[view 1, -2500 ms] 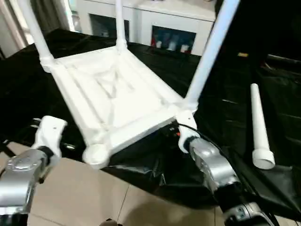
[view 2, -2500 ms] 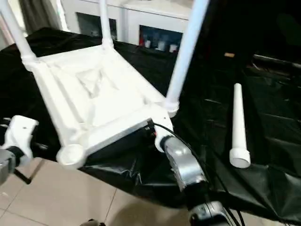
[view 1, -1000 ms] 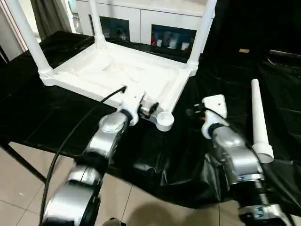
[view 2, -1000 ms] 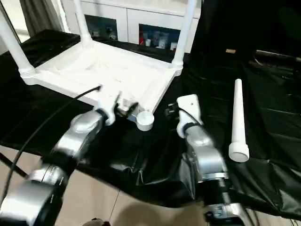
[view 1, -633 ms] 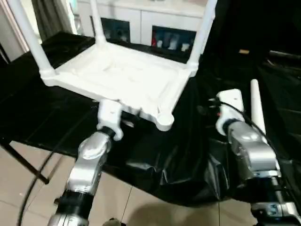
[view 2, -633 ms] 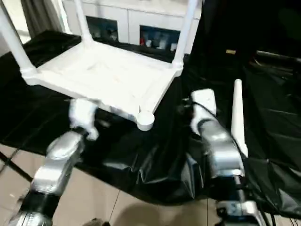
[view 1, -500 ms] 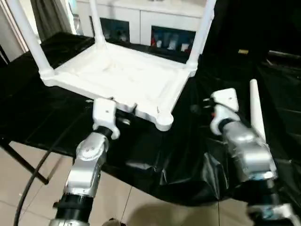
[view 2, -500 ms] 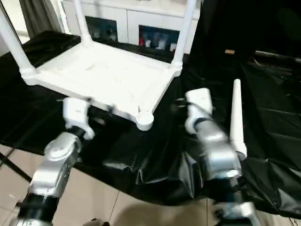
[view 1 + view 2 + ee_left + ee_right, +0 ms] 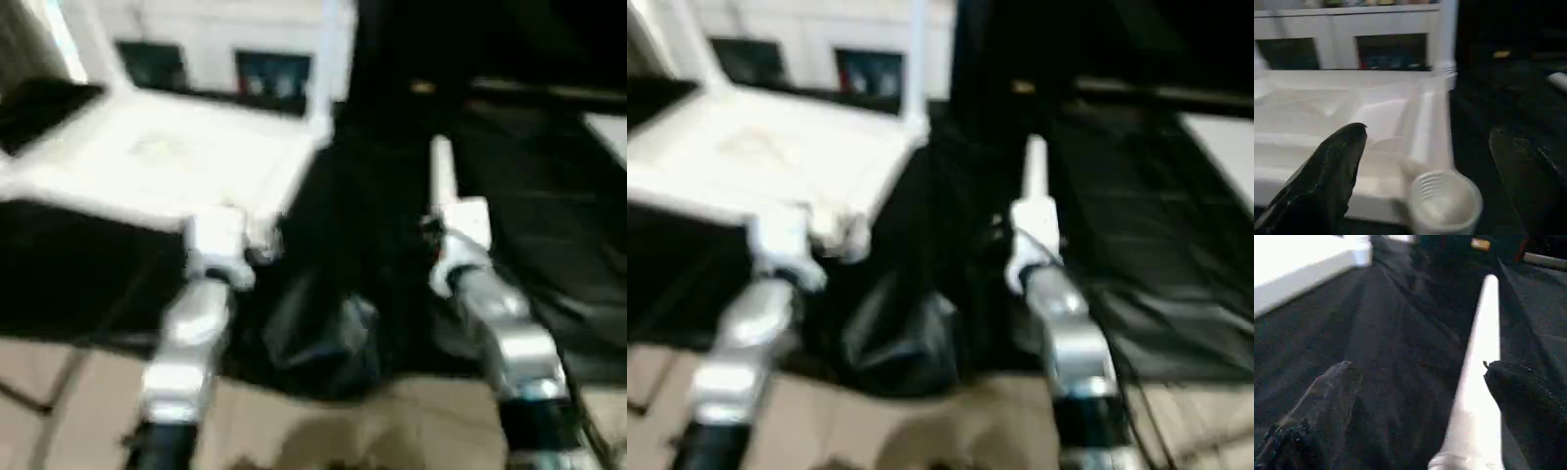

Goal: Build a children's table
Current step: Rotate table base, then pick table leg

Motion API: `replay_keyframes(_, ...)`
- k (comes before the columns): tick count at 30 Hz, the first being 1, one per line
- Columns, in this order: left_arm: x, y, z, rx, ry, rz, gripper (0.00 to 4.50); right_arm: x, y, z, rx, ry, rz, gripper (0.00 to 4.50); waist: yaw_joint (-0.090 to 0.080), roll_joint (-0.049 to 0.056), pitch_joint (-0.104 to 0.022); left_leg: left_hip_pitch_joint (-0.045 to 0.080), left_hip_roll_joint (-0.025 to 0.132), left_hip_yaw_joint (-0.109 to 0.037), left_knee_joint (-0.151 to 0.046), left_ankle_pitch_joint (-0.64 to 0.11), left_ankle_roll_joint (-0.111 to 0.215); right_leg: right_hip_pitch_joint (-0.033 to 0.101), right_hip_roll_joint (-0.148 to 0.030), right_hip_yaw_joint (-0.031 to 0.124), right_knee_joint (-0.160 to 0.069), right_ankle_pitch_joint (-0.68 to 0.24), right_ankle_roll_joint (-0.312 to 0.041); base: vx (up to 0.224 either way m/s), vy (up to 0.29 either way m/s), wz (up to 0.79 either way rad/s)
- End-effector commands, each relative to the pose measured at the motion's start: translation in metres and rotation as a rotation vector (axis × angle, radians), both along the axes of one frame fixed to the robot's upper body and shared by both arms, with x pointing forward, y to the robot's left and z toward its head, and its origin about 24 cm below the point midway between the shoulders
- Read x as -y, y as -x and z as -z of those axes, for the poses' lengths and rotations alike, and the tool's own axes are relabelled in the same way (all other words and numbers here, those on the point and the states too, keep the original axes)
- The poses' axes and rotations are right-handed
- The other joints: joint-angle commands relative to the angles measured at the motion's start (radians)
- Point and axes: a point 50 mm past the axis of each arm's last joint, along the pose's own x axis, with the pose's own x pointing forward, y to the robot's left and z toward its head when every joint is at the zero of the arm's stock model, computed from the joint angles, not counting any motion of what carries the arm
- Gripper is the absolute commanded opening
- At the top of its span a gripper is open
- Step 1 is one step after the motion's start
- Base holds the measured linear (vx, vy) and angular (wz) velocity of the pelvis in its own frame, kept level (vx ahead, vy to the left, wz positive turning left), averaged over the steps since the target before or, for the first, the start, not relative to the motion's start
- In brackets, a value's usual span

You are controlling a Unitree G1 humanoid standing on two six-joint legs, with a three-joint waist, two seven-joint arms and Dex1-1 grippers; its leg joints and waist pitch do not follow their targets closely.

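The children's table point(image 9: 167, 162) is lying upside down on the black-draped work table point(image 9: 549, 196), its ribbed underside facing up, toward that table's left side and reaching close to the front edge. At least one leg is standing up from a far corner socket point(image 9: 1445, 68), while the round socket at the near corner point(image 9: 1442, 200) is sitting empty. A separate white leg point(image 9: 1479, 382) is lying flat on the black cloth to the right of the children's table, running from the front edge toward the back with its narrow end pointing away. The left gripper point(image 9: 1435, 161) is hovering with its jaws spread wide, nothing between them, just before the empty socket. The right gripper point(image 9: 1420, 396) is also gaping wide and empty, its fingers point(image 9: 1518, 391) hovering above the loose leg.
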Motion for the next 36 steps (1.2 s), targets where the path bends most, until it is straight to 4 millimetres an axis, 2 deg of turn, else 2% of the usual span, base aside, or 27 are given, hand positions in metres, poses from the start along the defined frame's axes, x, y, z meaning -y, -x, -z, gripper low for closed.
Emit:
replay_keyframes(1,0.0,0.001,-0.003,0.011,0.004,-0.009,4.5,-0.004,-0.002,-0.01,0.044,-0.02,-0.022,4.48,-0.016,0.003,-0.053,0.062,0.161,-0.072,-0.12,-0.164,0.204,0.0,-0.158,0.111,-0.004,-0.002,-0.069,-0.044,-0.114,0.09)
replay_keyframes(2,0.0,0.002,-0.003,0.01,0.012,-0.008,4.5,-0.006,-0.002,-0.012,0.05,-0.029,-0.027,4.48,0.001,-0.026,-0.051,0.021,0.047,-0.016,-0.075,-0.2,0.07,0.049,-0.207,0.142,-0.108,-0.136,-0.109,-0.044,-0.114,0.09)
replay_keyframes(3,0.0,0.004,-0.006,0.023,0.018,0.007,4.5,-0.009,-0.001,-0.013,0.06,-0.042,-0.04,4.48,0.03,-0.033,-0.045,0.022,0.042,-0.013,-0.054,-0.106,0.009,0.066,-0.234,0.149,-0.142,-0.455,-0.051,-0.068,-0.123,0.02)
replay_keyframes(5,0.0,0.005,-0.008,0.036,0.02,0.022,4.5,-0.012,-0.001,-0.012,0.069,-0.04,-0.055,4.48,0.04,-0.036,-0.034,0.049,0.037,0.003,-0.063,-0.126,-0.012,0.048,-0.199,0.137,-0.177,-0.855,0.043,-0.074,-0.101,0.05)
replay_keyframes(7,0.0,0.006,-0.009,0.035,0.021,0.018,4.5,-0.015,0.0,-0.011,0.071,-0.038,-0.071,4.48,0.025,-0.021,-0.025,0.103,0.043,0.003,-0.077,-0.302,-0.042,0.036,-0.16,0.06,-0.209,-0.962,0.064,-0.083,-0.042,-0.04)
replay_keyframes(8,0.0,0.006,-0.009,0.032,0.017,0.016,4.5,-0.018,0.001,-0.011,0.07,-0.044,-0.083,4.48,-0.023,0.033,-0.003,0.148,0.126,-0.04,-0.148,-0.717,-0.048,0.064,-0.078,-0.085,-0.185,-0.727,0.057,-0.09,-0.022,-0.07)
replay_keyframes(9,0.0,0.006,-0.009,0.03,0.016,0.018,4.5,-0.019,0.001,-0.012,0.07,-0.052,-0.087,4.48,0.016,0.055,-0.006,0.036,0.173,-0.04,-0.254,-0.882,-0.069,0.164,-0.074,-0.04,0.091,-0.452,-0.016,0.064,0.053,-0.12)
replay_keyframes(10,0.0,0.006,-0.008,0.026,0.013,0.021,4.5,-0.021,0.002,-0.012,0.069,-0.062,-0.092,4.48,0.04,0.062,-0.011,0.045,0.127,0.013,-0.28,-0.962,-0.121,0.146,-0.037,-0.045,0.116,-0.251,-0.065,0.154,0.017,-0.06)
replay_keyframes(11,0.0,0.006,-0.008,0.026,0.013,0.021,4.5,-0.021,0.002,-0.012,0.069,-0.062,-0.092,4.48,0.024,0.033,-0.019,0.081,0.149,-0.01,-0.259,-0.912,-0.061,0.14,-0.064,0.011,0.112,-0.275,-0.054,0.154,0.017,-0.06)
replay_keyframes(12,0.0,0.007,-0.008,0.023,0.011,0.023,4.5,-0.021,0.002,-0.012,0.067,-0.066,-0.095,4.48,0.014,-0.015,-0.021,0.136,0.112,-0.003,-0.175,-0.8,-0.071,0.122,-0.127,0.097,-0.006,-0.625,-0.054,0.08,-0.087,-0.08)
replay_keyframes(13,0.0,0.007,-0.008,0.022,0.01,0.026,4.5,-0.022,0.002,-0.011,0.065,-0.047,-0.104,4.48,0.015,-0.05,-0.033,0.126,0.051,0.021,-0.086,-0.598,-0.065,0.133,-0.17,0.134,-0.109,-0.82,-0.05,0.104,-0.076,-0.15)
replay_keyframes(14,0.0,0.008,-0.008,0.021,0.01,0.03,4.5,-0.023,0.002,-0.011,0.066,-0.033,-0.116,4.48,0.076,-0.043,-0.025,-0.02,0.02,-0.009,0.083,-0.088,0.041,0.217,-0.265,0.228,-0.187,-1.02,-0.055,0.104,-0.076,-0.15)
replay_keyframes(17,0.0,0.008,-0.008,0.019,0.01,0.031,4.5,-0.025,0.004,-0.01,0.059,-0.029,-0.141,4.48,0.086,-0.025,-0.044,-0.045,0.023,-0.022,0.018,0.013,0.035,0.247,-0.187,0.161,-0.154,-0.587,-0.153,0.099,-0.013,0.05)
replay_keyframes(18,0.001,0.008,-0.008,0.019,0.009,0.031,4.5,-0.026,0.004,-0.009,0.052,-0.037,-0.145,4.48,0.078,-0.007,-0.061,-0.071,0.019,-0.019,-0.011,0.116,0.126,0.279,-0.188,0.066,-0.162,-0.4,-0.124,0.145,0.032,0.38)
replay_keyframes(19,0.001,0.008,-0.008,0.019,0.008,0.032,4.5,-0.026,0.004,-0.009,0.053,-0.035,-0.144,4.48,0.079,0.01,-0.065,-0.056,0.024,-0.024,-0.035,0.14,0.163,0.279,-0.188,0.027,-0.174,-0.331,-0.097,0.228,0.067,0.62)
replay_keyframes(20,0.001,0.008,-0.009,0.018,0.006,0.032,4.5,-0.026,0.004,-0.009,0.057,-0.035,-0.141,4.48,-0.003,0.064,-0.091,0.143,0.064,-0.186,-0.101,0.159,0.431,0.156,-0.015,-0.057,0.003,-0.203,-0.015,0.228,0.067,0.62)
replay_keyframes(21,0.001,0.008,-0.009,0.017,0.005,0.032,4.5,-0.026,0.004,-0.01,0.059,-0.037,-0.139,4.48,-0.037,0.066,-0.106,0.225,0.092,-0.261,-0.094,0.234,0.564,0.071,-0.006,-0.034,0.066,-0.28,-0.003,0.262,0.035,0.53)
replay_keyframes(22,0.001,0.008,-0.009,0.017,0.004,0.032,4.5,-0.026,0.004,-0.01,0.062,-0.04,-0.136,4.48,-0.042,0.058,-0.11,0.239,0.104,-0.299,-0.082,0.336,0.625,0.042,-0.011,-0.006,0.092,-0.319,-0.003,0.176,0.007,0.32)
replay_keyframes(23,0.001,0.008,-0.009,0.016,0.003,0.032,4.5,-0.024,0.003,-0.01,0.059,-0.103,-0.109,4.48,-0.037,0.044,-0.105,0.221,0.149,-0.261,-0.075,0.449,0.519,-0.009,-0.052,0.047,0.122,-0.253,0.028,0.176,0.007,0.32)
replay_keyframes(25,0.0,0.008,-0.008,0.013,-0.001,0.03,4.5,-0.023,0.002,-0.011,0.048,-0.108,-0.092,4.48,-0.029,0.02,-0.08,0.151,0.109,-0.176,-0.13,0.346,0.404,-0.028,-0.061,0.078,0.14,-0.07,0.095,0.092,0.016,0.04)
replay_keyframes(26,0.0,0.008,-0.008,0.012,-0.002,0.031,4.5,-0.022,0.002,-0.011,0.039,-0.103,-0.085,4.48,-0.021,-0.001,-0.057,0.115,0.078,-0.118,-0.155,0.144,0.375,-0.02,-0.07,0.094,0.084,0.036,0.031,0.096,0.006,0.01)
replay_keyframes(28,-0.001,0.008,-0.008,0.005,-0.016,0.027,4.5,-0.021,0.0,-0.011,0.021,-0.111,-0.066,4.48,-0.021,-0.041,-0.05,0.104,0.013,-0.072,-0.149,-0.101,0.306,0.033,-0.099,0.14,-0.042,0.048,-0.014,0.125,-0.099,0.09)
replay_keyframes(29,0.0,0.008,-0.008,0.008,-0.015,0.058,4.5,-0.018,-0.002,-0.012,-0.015,-0.108,-0.021,4.48,0.013,-0.084,-0.057,0.069,-0.082,-0.022,-0.001,-0.183,0.194,0.108,-0.177,0.246,-0.153,-0.393,0.002,0.119,-0.127,0.14)
replay_keyframes(30,0.0,0.008,-0.008,0.004,-0.022,0.076,4.5,-0.015,-0.003,-0.012,-0.032,-0.107,-0.003,4.48,0.02,-0.066,-0.062,0.033,-0.061,-0.055,0.039,-0.074,0.107,0.156,-0.229,0.281,-0.147,-0.519,-0.064,0.113,-0.102,0.06)
replay_keyframes(32,0.001,0.008,-0.007,-0.005,-0.038,0.1,4.5,-0.013,-0.005,-0.014,-0.045,-0.15,-0.002,4.48,0.016,-0.054,-0.059,-0.006,-0.03,-0.081,0.006,0.105,0.005,0.168,-0.212,0.249,-0.094,-0.125,-0.118,0.112,-0.049,-0.1)
replay_keyframes(34,0.005,0.011,-0.004,-0.032,-0.067,0.204,4.5,0.002,-0.01,-0.013,-0.082,-0.077,0.079,4.48,-0.002,-0.017,-0.064,0.0,0.015,-0.077,-0.098,0.393,-0.044,0.121,-0.098,0.144,-0.026,0.39,-0.148,0.043,-0.003,-0.04)
replay_keyframes(36,0.009,0.016,-0.002,-0.06,-0.095,0.309,4.5,0.013,-0.014,-0.013,-0.116,-0.042,0.149,4.48,-0.006,0.009,-0.078,0.051,0.053,-0.079,-0.078,0.408,-0.074,0.084,-0.102,0.136,-0.025,0.367,-0.188,0.0,0.0,0.0)
